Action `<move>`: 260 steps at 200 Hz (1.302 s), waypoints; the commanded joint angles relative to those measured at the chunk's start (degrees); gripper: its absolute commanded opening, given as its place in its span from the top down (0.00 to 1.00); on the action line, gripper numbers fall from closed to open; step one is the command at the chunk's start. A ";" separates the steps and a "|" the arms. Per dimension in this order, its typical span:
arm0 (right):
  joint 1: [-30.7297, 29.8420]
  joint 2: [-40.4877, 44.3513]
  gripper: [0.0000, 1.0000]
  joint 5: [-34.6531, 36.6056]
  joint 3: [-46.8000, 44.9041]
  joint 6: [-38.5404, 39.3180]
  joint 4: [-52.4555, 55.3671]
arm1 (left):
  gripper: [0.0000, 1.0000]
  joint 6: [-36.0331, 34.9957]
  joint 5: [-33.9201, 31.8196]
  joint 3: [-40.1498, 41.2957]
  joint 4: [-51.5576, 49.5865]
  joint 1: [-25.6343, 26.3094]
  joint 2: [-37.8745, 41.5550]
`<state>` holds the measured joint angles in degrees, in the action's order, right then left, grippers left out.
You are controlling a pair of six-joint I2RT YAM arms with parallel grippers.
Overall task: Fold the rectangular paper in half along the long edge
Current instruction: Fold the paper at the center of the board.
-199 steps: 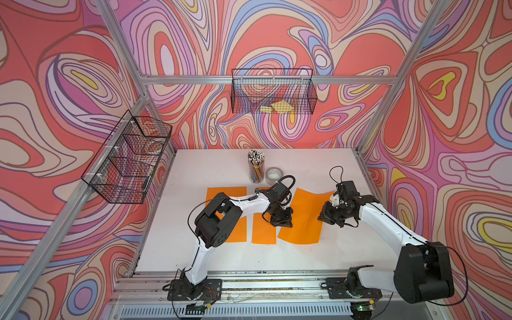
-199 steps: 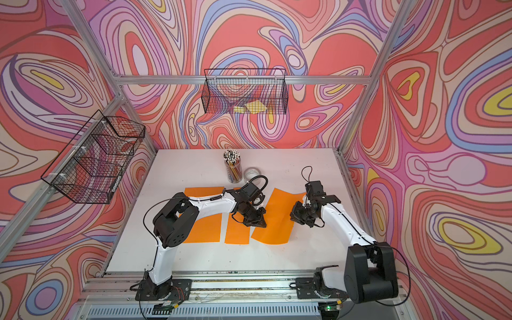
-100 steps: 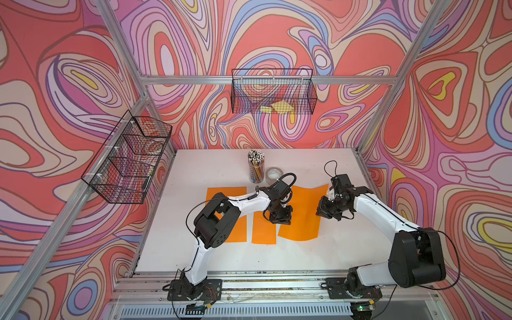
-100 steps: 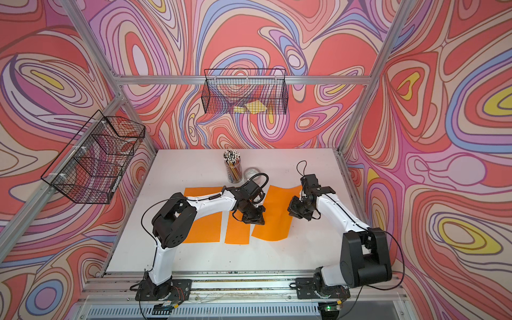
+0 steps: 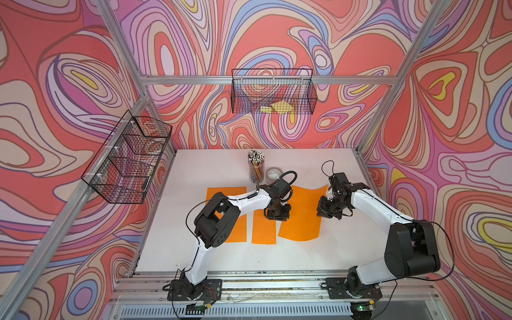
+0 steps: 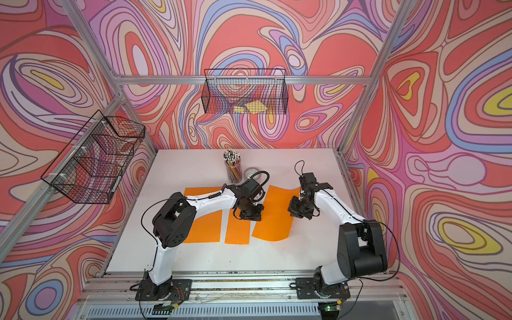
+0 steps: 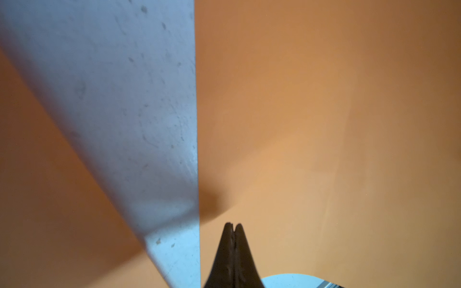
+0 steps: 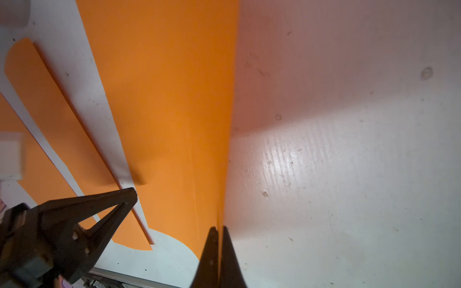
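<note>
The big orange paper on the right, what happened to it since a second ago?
The right gripper, shut on the right edge of the paper, held that edge up and moved it a little toward the back wall. The left gripper stayed shut at the paper's other edge. The narrow orange strip, the far-left orange sheet and the pencil cup did not move.

The walls [image 5: 277, 33] are covered in big swirly shapes of red, pink, purple, blue and yellow. Shiny grey metal bars [image 5: 188, 80] run up the corners and across the back wall. A black wire back basket [image 5: 273, 91] hangs there with yellow bits of paper [image 5: 281, 106] inside. A black wire side basket [image 5: 127, 158] hangs on another wall. The table [image 5: 210, 166] is white and flat, with little dirty marks. The light is bright.
</note>
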<state>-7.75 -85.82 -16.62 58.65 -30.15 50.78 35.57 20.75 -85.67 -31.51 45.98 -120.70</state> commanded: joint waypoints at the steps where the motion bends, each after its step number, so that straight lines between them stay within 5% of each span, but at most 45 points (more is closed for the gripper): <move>1: -0.64 -0.54 1.00 0.93 2.24 0.97 1.16 | 1.00 -0.16 0.15 0.58 -0.88 -0.31 -2.12; 109: -6.06 -5.88 1.00 3.18 7.03 -0.78 0.54 | 1.00 1.08 0.74 3.49 1.54 -0.27 -1.54; 260: -12.62 -13.05 1.00 -4.06 7.99 -5.26 -11.17 | 1.00 1.21 0.16 4.19 0.77 -0.35 -0.94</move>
<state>-19.99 -98.30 -19.44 66.67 -34.63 42.17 36.25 23.14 -83.50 -27.44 45.65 -120.81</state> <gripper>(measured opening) 0.047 0.047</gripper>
